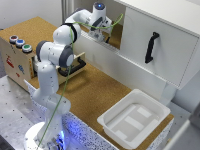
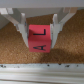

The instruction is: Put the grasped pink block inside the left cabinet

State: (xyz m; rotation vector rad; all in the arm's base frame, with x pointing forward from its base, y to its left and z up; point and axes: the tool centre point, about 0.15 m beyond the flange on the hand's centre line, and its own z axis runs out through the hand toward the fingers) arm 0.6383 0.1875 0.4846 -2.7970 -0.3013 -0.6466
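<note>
The wrist view shows the pink block [image 2: 40, 34], a small pinkish-red cube with dark letters on two faces, pinched between my two fingers [image 2: 22, 27]. My gripper [image 2: 40, 43] is shut on it, over the cork-brown floor [image 2: 12, 47] of the left cabinet. I cannot tell whether the block touches that floor. In the exterior view my gripper [image 1: 102, 33] reaches into the left cabinet [image 1: 118, 31], the open white-walled compartment, and the block is too small to make out there.
A white door with a black handle [image 1: 152, 47] closes the section to the exterior view's right. A white tray [image 1: 134, 118] sits on the cork counter below it. A wooden drawer box [image 1: 17, 56] with coloured round buttons stands at the exterior view's left.
</note>
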